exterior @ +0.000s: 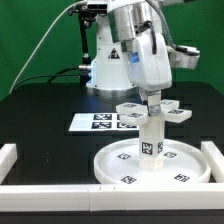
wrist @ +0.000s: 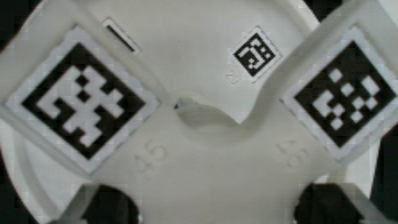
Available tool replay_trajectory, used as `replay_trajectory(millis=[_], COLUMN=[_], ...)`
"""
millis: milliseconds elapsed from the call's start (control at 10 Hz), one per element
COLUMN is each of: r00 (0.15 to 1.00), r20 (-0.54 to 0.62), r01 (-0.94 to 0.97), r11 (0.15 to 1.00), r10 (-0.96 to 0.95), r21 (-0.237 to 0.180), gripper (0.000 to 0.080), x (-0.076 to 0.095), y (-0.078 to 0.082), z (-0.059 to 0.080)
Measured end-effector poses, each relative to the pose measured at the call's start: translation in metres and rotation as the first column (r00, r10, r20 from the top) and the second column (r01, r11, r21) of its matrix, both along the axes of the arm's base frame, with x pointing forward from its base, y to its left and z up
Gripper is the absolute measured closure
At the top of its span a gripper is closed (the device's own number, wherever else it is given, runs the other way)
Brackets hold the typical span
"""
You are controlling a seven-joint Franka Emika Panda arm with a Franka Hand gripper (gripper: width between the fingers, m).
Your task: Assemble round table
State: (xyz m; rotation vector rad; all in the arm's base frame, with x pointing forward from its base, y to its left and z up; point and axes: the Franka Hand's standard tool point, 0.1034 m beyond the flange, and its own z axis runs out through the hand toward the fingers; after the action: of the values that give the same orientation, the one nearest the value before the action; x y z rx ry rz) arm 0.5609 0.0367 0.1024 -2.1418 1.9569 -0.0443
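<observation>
Gripper closed on one armed foot piece, seated atop one upright post directly beneath. Below that, one round disc on the black table, near white rails. Marker board behind the gripper, apart.

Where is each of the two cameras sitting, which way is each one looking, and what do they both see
Exterior view: off the arm, raised, facing the arm across the black table; it looks at the round disc, the upright post on it, the armed foot piece on top, and the marker board; the arm and gripper show.
Wrist view: on the wrist, looking down close at the armed foot piece; dark fingertips show at the edge.
Shared: the foot piece and the gripper.
</observation>
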Motion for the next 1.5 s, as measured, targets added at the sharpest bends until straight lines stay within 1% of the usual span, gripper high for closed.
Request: replay_trajectory(millis=[100,200,300,500,600,700,800,900,1000,1100,1200,1300,1400,1500], r00=[0.999,0.997,0.992,0.953,0.929,0.887,0.841,0.745,0.661,0.578,0.539,0.506,0.426,0.368], r20=[0.004,-0.024,-0.046,-0.055,-0.041,-0.022,0.003,0.017,-0.010,-0.027,-0.026,-0.022,-0.015,-0.011], r01=[-0.037,-0.070,-0.121,-0.296,-0.368,-0.460,-0.541,-0.667,-0.751,-0.816,-0.842,-0.861,-0.902,-0.926], r11=[0.999,0.998,0.992,0.954,0.929,0.888,0.841,0.745,0.660,0.576,0.536,0.504,0.424,0.365], r10=[0.037,0.070,0.122,0.298,0.369,0.460,0.541,0.667,0.751,0.816,0.842,0.862,0.904,0.930], r21=[-0.006,0.007,0.024,0.040,0.034,0.019,-0.012,-0.035,-0.029,-0.050,-0.066,-0.071,-0.086,-0.097], gripper=[0.0361,0.0211,0.0169,0.0153,0.0150,0.0150,0.0150,0.0150,0.0150,0.0150,0.0150,0.0150,0.0150,0.0150], x=[0.000,-0.002,-0.001,-0.002,0.000,0.000,0.001,-0.001,-0.004,-0.003,-0.004,-0.004,-0.004,-0.004], y=[0.000,0.002,0.002,0.004,0.005,0.006,0.005,0.005,0.006,0.006,0.005,0.005,0.004,0.004], z=[0.000,0.002,0.008,0.017,0.020,0.022,0.023,0.022,0.024,0.024,0.022,0.022,0.022,0.022])
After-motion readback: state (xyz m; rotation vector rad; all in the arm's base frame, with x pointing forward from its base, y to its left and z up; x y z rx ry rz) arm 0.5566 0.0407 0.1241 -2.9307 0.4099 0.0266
